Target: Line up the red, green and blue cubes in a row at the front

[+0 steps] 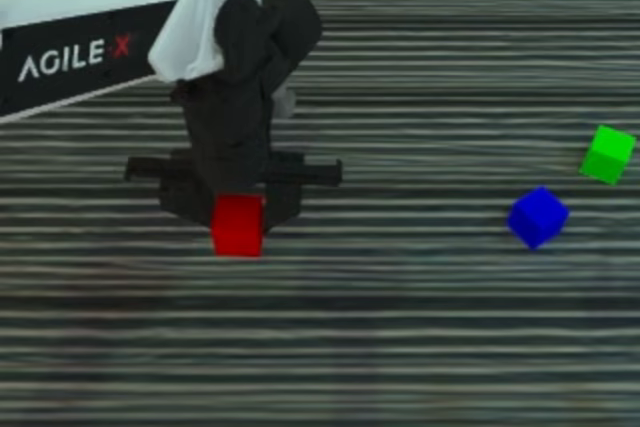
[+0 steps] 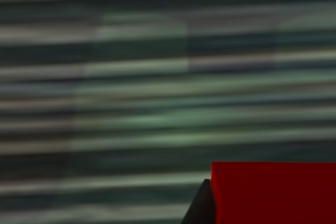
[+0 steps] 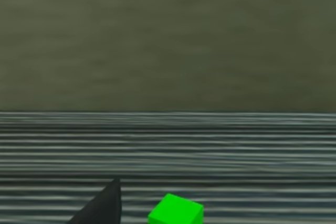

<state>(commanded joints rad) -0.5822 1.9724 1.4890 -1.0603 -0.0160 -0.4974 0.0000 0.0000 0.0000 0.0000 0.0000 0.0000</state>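
Observation:
My left gripper (image 1: 238, 209) is at the left middle of the table, pointing down and shut on the red cube (image 1: 238, 227). In the left wrist view one dark finger (image 2: 202, 203) presses the side of the red cube (image 2: 273, 192). The blue cube (image 1: 537, 217) lies on the table at the right. The green cube (image 1: 608, 154) lies just beyond it, nearer the right edge. My right arm is out of the top view. Its wrist view shows one dark finger (image 3: 105, 208) set well aside, with the green cube (image 3: 176, 211) on the table close by, untouched.
The table (image 1: 400, 327) has a striped grey surface. A plain olive wall (image 3: 168, 40) rises behind its far edge. My left arm's white and black body (image 1: 110, 37) reaches in from the upper left.

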